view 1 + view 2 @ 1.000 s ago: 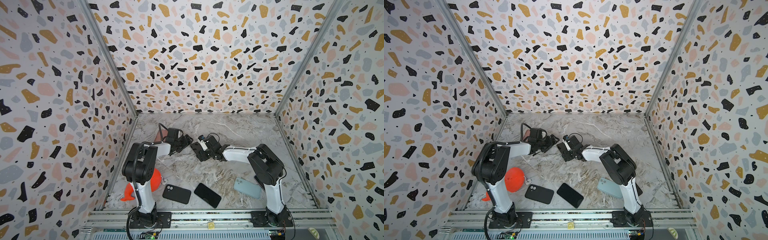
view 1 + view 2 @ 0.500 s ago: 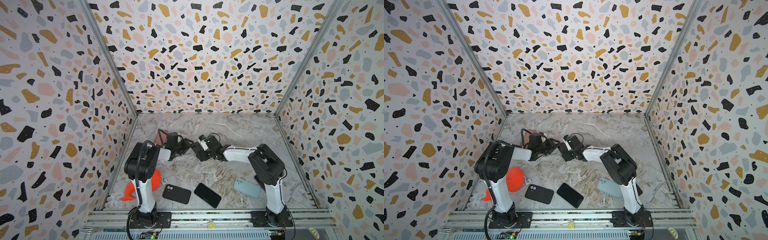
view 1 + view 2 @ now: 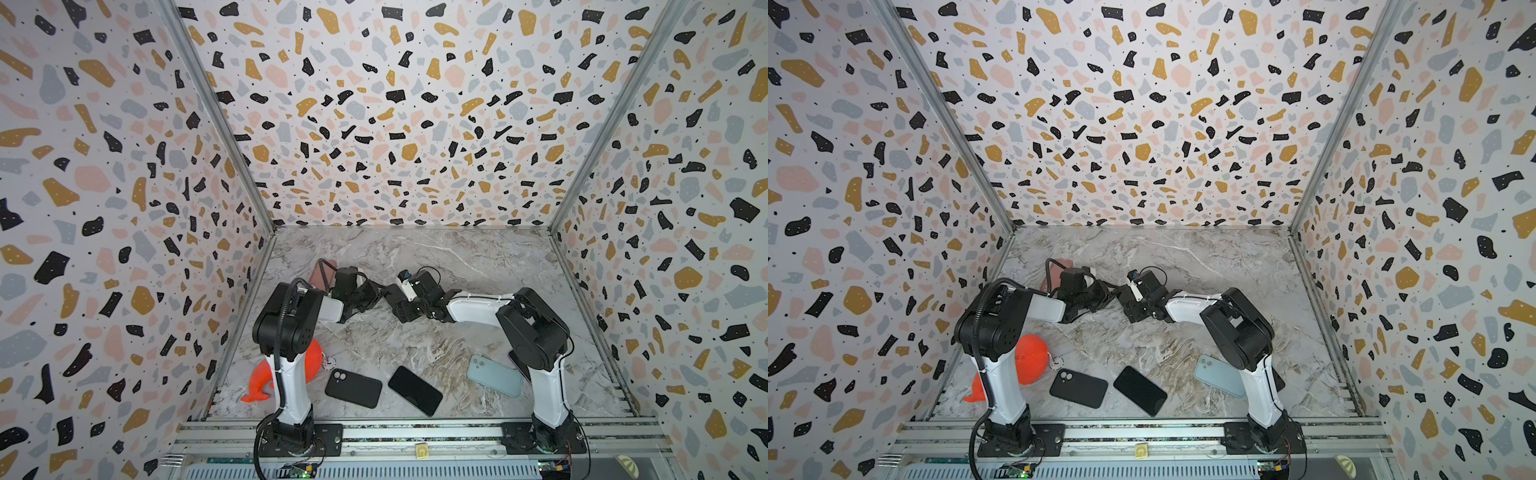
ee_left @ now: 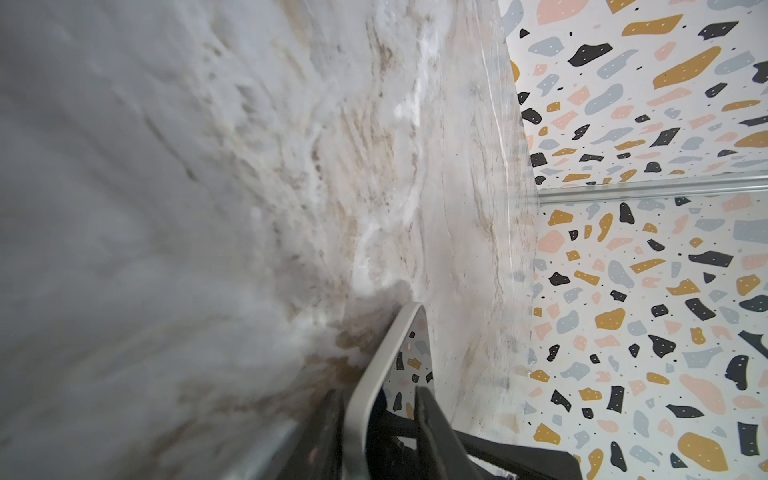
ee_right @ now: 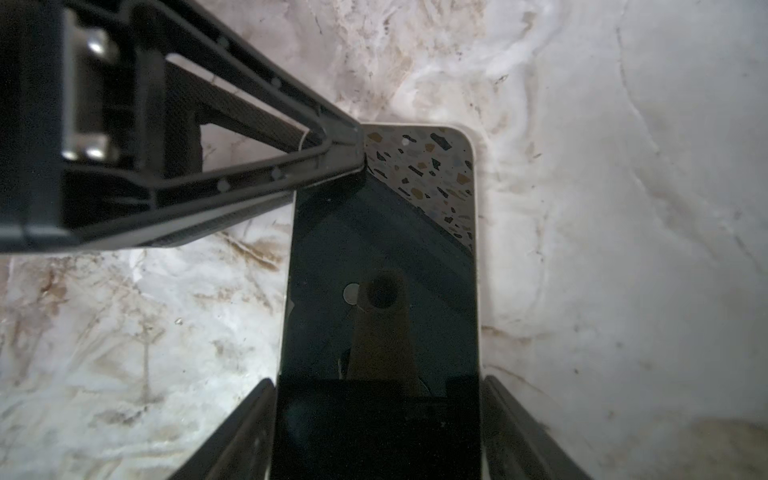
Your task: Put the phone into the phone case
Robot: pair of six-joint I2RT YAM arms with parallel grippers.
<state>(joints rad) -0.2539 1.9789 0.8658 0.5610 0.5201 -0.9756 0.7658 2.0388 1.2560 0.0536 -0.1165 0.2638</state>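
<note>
The phone [image 5: 380, 249] has a dark screen and a pale rim and lies flat just above the marble floor, at the middle rear. My right gripper [image 5: 378, 386] is shut across its width, one finger on each long side. My left gripper [image 4: 380, 399] is closing on the phone's far corner, with the pale edge [image 4: 386, 349] between its jaws and one of its fingers [image 5: 249, 174] lying over the screen. In both top views the two grippers [image 3: 384, 291] [image 3: 401, 305] meet tip to tip and partly hide the phone. A pink flat thing [image 3: 322, 272], perhaps the phone case, lies behind the left wrist.
Near the front rail lie a black case with camera holes [image 3: 353, 387], a black phone [image 3: 414, 390] and a pale blue-green phone or case [image 3: 494, 375]. An orange balloon-like thing [image 3: 309, 357] sits by the left arm's base. Patterned walls close in three sides.
My left gripper has swung right to meet the right gripper, and its jaws are closing onto the phone's end. The right arm has stayed still with the phone in it.
</note>
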